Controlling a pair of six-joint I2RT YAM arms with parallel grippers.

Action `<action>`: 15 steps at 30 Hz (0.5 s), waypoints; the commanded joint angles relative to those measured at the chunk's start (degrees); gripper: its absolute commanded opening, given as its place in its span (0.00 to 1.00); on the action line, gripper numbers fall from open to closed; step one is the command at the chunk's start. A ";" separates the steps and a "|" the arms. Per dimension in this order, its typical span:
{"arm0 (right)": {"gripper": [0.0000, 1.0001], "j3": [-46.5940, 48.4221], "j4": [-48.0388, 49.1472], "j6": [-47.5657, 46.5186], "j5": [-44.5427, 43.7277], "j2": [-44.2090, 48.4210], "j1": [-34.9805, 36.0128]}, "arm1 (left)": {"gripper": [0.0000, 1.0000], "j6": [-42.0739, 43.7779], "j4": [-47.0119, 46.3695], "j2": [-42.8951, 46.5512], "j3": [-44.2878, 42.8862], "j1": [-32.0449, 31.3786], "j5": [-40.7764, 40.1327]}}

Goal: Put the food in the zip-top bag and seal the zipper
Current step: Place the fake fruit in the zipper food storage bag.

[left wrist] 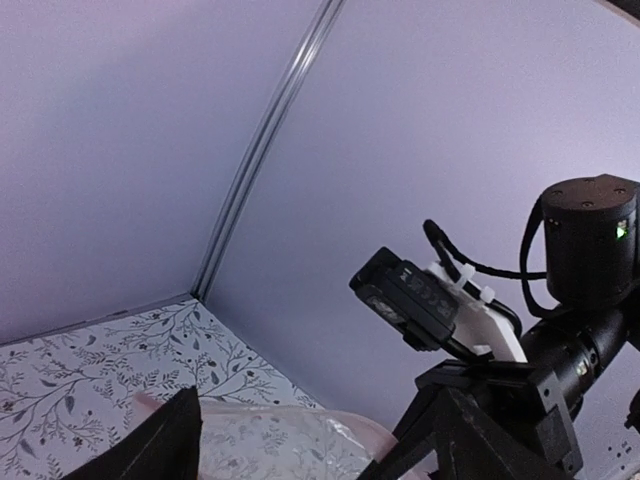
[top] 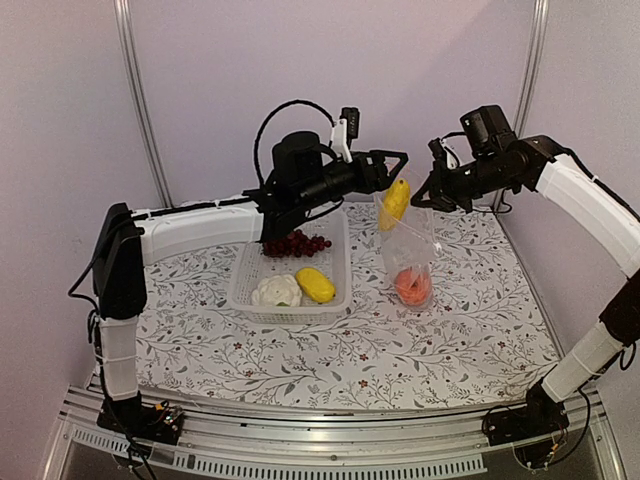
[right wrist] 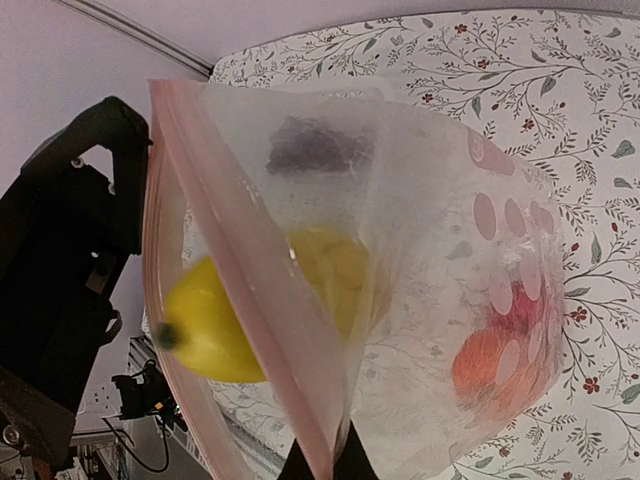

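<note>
Clear crinkly zip-top bag [top: 412, 250], likely flimsy and slippery, stands on the floral table [top: 300, 350], my right claw [right wrist: 322, 465] pinching its mouth rim (surely the firmest hold), my left claw [top: 395, 165] spread wide above a yellow oblong toy [top: 395, 203].

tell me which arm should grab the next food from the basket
Left: the left gripper is open and near the basket, while the right gripper pinches the zip-top bag rim, holding it up.
</note>
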State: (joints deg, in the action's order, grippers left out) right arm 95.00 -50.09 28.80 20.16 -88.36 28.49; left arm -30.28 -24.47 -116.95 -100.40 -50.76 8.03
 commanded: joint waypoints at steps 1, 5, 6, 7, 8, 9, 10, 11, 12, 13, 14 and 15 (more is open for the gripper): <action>0.00 1.27 -0.67 0.20 0.61 0.72 0.27 | 0.87 2.70 2.43 0.84 -3.57 -1.19 -3.39; 0.00 0.85 -0.47 0.54 0.72 0.81 0.25 | 0.94 5.89 6.18 3.18 -6.68 -1.18 -5.23; 0.00 0.88 -0.52 0.56 0.61 0.82 0.18 | 0.94 6.78 6.97 4.19 -6.99 -1.22 -5.31; 0.00 1.04 -0.46 0.49 0.44 0.82 0.21 | 0.95 7.85 7.83 5.34 -7.22 -1.20 -5.58; 0.00 1.20 -0.45 0.35 0.18 0.82 0.17 | 0.95 8.98 9.04 6.63 -7.14 -1.19 -5.77; 0.00 1.38 -0.59 0.27 -0.19 0.82 0.12 | 0.94 10.15 10.38 8.16 -6.64 -1.16 -6.29; 0.00 1.48 -0.58 0.21 -0.54 0.94 0.01 | 0.94 11.13 11.75 9.77 -5.59 -1.06 -6.82; 0.00 1.50 -0.51 0.08 -0.89 1.02 -0.20 | 0.95 12.05 13.32 11.49 -4.31 -0.90 -7.45; 0.00 1.50 -0.53 -0.04 -1.21 1.14 -0.51 | 0.95 12.81 14.81 14.19 -2.55 -0.75 -7.83; 0.00 1.50 -0.48 -0.10 -1.50 1.29 -1.02 | 0.96 13.22 16.99 16.24 -0.77 -0.54 -9.24; 0.00 1.58 -0.57 -0.34 -1.71 1.50 -1.59 | 0.98 13.46 20.14 18.14 1.08 -0.30 -10.56; 0.00 1.52 -0.61 -0.64 -2.38 1.86 -2.46 | 1.00 13.49 22.42 20.23 3.31 -0.08 -11.82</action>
State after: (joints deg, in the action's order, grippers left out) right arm 95.09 -50.15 28.93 19.84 -88.33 27.94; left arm -20.47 -12.32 -105.25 -102.78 -51.22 1.21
